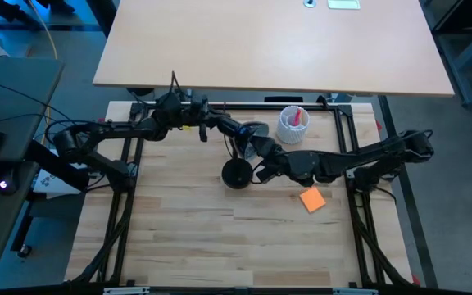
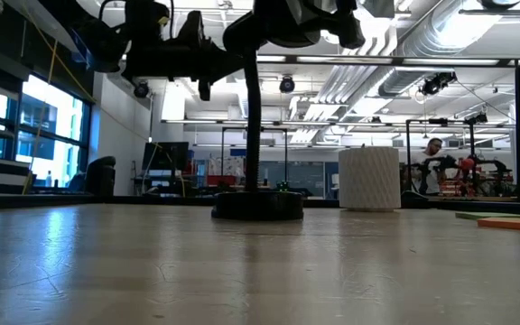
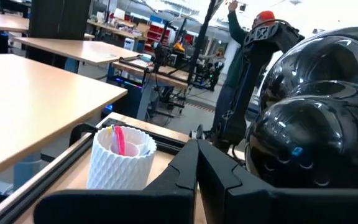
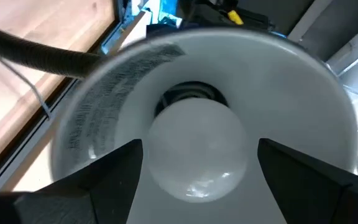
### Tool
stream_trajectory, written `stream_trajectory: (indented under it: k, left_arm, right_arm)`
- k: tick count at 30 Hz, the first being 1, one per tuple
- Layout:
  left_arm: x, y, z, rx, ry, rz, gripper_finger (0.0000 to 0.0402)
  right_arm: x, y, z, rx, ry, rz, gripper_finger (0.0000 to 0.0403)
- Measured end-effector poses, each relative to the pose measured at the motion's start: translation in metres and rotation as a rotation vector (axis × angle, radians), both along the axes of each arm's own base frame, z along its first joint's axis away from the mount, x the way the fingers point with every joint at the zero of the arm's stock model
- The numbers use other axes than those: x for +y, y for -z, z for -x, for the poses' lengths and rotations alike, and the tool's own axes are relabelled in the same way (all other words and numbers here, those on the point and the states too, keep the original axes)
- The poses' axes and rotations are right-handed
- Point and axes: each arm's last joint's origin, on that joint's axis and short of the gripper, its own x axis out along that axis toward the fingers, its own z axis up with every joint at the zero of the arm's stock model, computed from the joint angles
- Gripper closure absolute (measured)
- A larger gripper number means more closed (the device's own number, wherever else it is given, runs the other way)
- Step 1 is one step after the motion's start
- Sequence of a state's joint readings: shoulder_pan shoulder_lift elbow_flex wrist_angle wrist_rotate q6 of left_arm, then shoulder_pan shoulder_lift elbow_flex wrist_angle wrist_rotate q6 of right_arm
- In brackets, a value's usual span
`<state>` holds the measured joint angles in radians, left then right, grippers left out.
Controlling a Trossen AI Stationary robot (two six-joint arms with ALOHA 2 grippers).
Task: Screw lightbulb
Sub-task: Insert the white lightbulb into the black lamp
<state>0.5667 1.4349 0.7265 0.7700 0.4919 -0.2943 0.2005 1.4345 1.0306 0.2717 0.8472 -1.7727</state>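
Looking down, the high view shows the desk lamp (image 1: pixel 238 172) at table centre, the right gripper (image 1: pixel 262 161) at its shade and nearer than the left gripper (image 1: pixel 211 123).

Right wrist view: the lightbulb (image 4: pixel 199 148) sits in the shade's socket, axis pointing at the camera, between parted fingers (image 4: pixel 114 165) apparently not touching it.

Left wrist view: jaws shut near the shade.

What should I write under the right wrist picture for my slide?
The lightbulb sits inside the lamp's white shade, between the open right gripper fingers.
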Motion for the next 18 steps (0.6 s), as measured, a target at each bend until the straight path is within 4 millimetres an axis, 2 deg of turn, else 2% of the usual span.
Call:
stream_trajectory:
  k: [10,18]
  left_arm:
    - [-0.009,-0.002,-0.005,-0.021,0.025,-0.008,0.0401]
    - [-0.014,-0.005,-0.007,-0.044,0.035,-0.047,0.0401]
  right_arm:
    - [-0.002,-0.003,-0.002,-0.08,-0.062,-0.084,0.0087]
    - [-0.009,-0.003,-0.003,-0.256,-0.012,-0.316,0.0095]
